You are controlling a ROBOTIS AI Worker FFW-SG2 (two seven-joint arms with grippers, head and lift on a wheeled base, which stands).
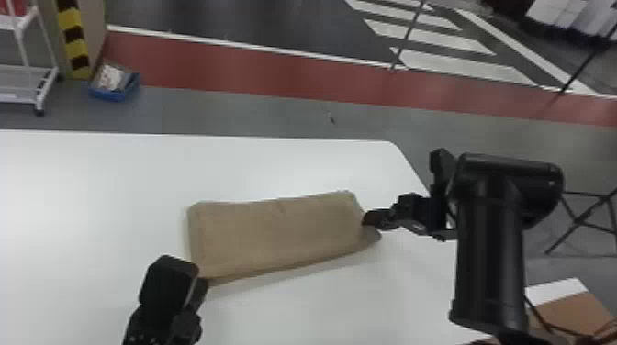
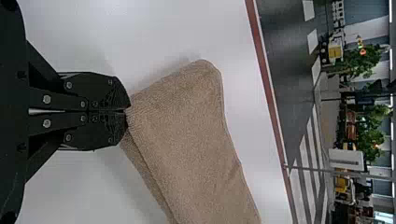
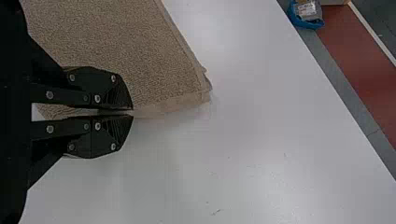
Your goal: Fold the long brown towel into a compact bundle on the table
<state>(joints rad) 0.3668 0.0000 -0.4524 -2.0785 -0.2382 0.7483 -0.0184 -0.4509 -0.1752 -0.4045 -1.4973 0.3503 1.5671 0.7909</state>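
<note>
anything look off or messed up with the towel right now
Slightly, yes: the towel shows no visible damage, but its folded layers don't line up. A darker, rounded flap pokes out at its right end, beside the right claw, so the bundle looks uneven there.

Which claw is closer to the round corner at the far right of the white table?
The right claw. It's at the towel's right end, just this side of that corner. The left claw is at the towel's near left corner, farther away.
</note>
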